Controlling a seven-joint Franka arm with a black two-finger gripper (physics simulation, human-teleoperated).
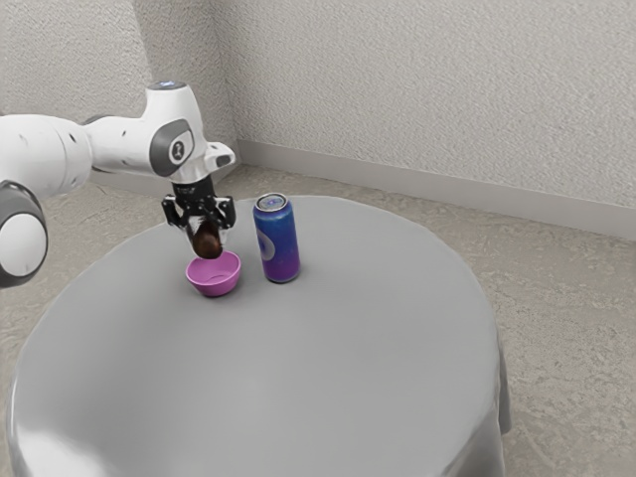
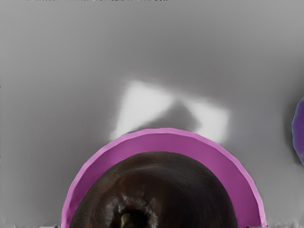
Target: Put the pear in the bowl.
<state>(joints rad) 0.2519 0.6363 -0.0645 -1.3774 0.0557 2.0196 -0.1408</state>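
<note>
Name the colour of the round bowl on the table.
The smooth, round bowl is pinkish purple, shown best in the wrist view.

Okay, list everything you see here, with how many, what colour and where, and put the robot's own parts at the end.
Pear: one, dark brown, held above the bowl.
Bowl: one, pink-purple, on the table under the pear.
Can: one, blue and purple, upright beside the bowl, toward the exterior view's right.
Table: one, grey, round, under bowl and can.
Floor: one, greyish beige, around the table.
Walls: at least two, off-white, behind the table.
Arm: one, white and grey, from the exterior view's left.
Gripper: one, black, shut on the pear.
</note>
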